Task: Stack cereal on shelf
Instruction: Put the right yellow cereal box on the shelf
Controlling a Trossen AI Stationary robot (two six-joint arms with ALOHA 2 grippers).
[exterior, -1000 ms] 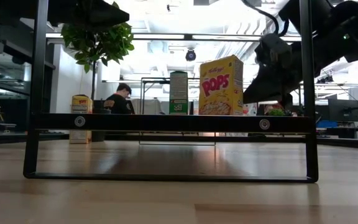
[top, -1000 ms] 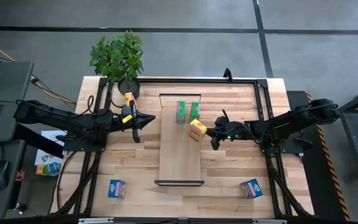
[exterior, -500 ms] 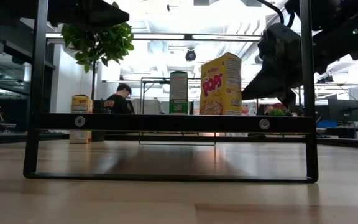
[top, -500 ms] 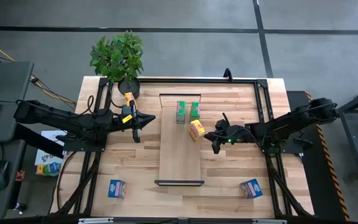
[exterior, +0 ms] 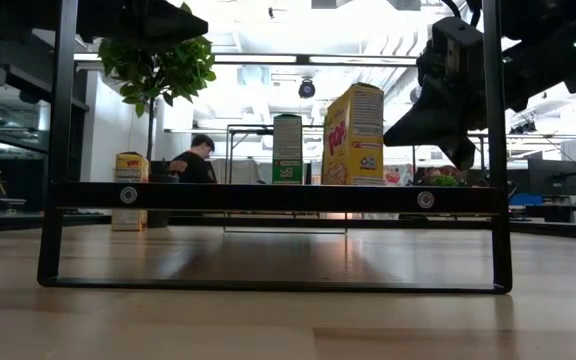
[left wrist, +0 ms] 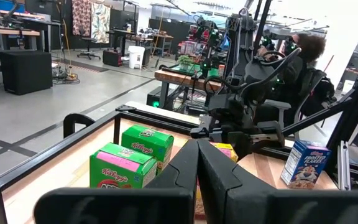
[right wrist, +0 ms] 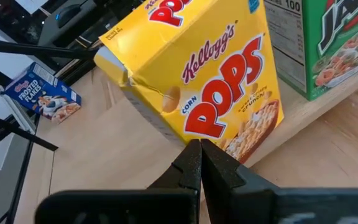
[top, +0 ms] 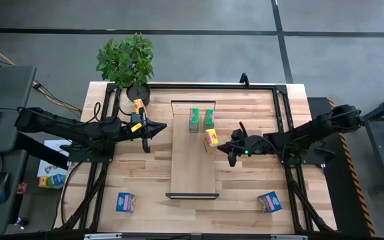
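The light-wood shelf (top: pixel 193 167) lies in the middle of the table. Two green cereal boxes (top: pixel 194 119) (top: pixel 209 118) stand upright on its far part. A yellow Corn Pops box (top: pixel 211 138) (exterior: pixel 353 135) stands upright at its right edge. My right gripper (top: pixel 228 149) (right wrist: pixel 199 152) is shut, its tips right at that box's printed face. My left gripper (top: pixel 148 131) (left wrist: pixel 197 158) is shut and waits left of the shelf, touching nothing. A second yellow box (top: pixel 137 107) stands near the plant. Two blue boxes (top: pixel 125 201) (top: pixel 269 201) sit near the table's near edge. My right gripper points its shut fingertips (right wrist: pixel 194 155) slanting downward from the table's right side at the yellow box's printed front face, near its upright edge on the table's near side. I cannot tell whether the tips touch the cardboard. The box stands upright with its base on the shelf.
A potted plant (top: pixel 127 60) stands at the table's far left corner. A black metal frame (top: pixel 280 113) runs round the table top. The shelf's black bracket (exterior: pixel 278 197) crosses the low view. A seated person (left wrist: pixel 297 62) is in the room beyond. Bare wood lies between the two blue boxes.
The yellow box at the shelf's right edge has turned about while staying upright: its broad printed front faced the low camera, and now a narrow side does. My right gripper, shut throughout, has shifted slightly toward the table's near edge beside it.
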